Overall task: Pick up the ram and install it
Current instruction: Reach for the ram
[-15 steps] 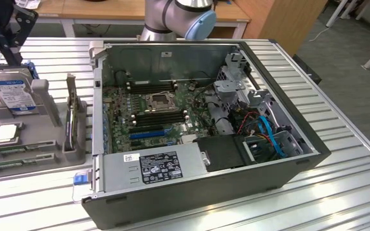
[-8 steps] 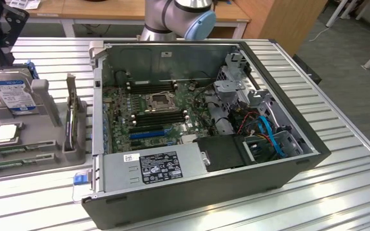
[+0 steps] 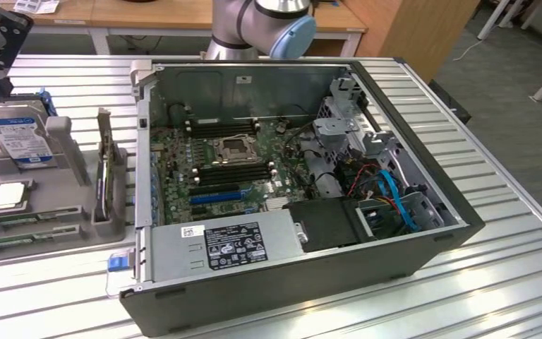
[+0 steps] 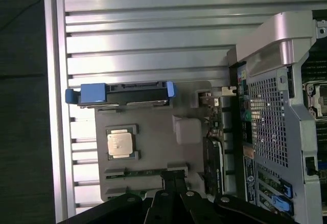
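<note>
Hangs with hand (image 4: 173, 175) pressed together, empty, high over the ram's tray (image 4: 153, 132) at 9 o'clock from case (image 3: 281, 296), exterior view.

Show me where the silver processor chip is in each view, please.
Exterior view: chip at the exterior view's left, on the grey holder.
Wrist view: chip on that holder, between hard drive and a ram stick.
Shared landmark: the hard drive.

Bright, even room light — glare streaks the ribbed metal table (image 3: 497, 282), the case (image 3: 252, 88) shadowed inside.
</note>
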Motion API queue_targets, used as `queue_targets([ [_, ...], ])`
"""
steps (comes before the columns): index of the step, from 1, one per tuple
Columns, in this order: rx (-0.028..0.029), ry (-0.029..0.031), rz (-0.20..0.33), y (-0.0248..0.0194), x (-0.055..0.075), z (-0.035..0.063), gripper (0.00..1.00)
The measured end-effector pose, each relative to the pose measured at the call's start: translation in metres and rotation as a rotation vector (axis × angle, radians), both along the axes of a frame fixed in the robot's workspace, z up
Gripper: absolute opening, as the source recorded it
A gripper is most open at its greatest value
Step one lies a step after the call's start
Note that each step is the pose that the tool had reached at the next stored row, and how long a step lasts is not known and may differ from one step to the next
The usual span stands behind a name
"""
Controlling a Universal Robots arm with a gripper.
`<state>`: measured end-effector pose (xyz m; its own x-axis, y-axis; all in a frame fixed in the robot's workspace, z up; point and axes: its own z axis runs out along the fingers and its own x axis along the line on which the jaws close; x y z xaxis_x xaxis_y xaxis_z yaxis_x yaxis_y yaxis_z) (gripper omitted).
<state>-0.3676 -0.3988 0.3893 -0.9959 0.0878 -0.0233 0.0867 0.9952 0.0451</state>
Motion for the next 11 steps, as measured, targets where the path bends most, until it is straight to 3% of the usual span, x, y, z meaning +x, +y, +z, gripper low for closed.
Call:
queue_targets([
  [11, 0.0, 0.0002, -0.001, 0.0, -0.015, -0.0019, 0.1],
])
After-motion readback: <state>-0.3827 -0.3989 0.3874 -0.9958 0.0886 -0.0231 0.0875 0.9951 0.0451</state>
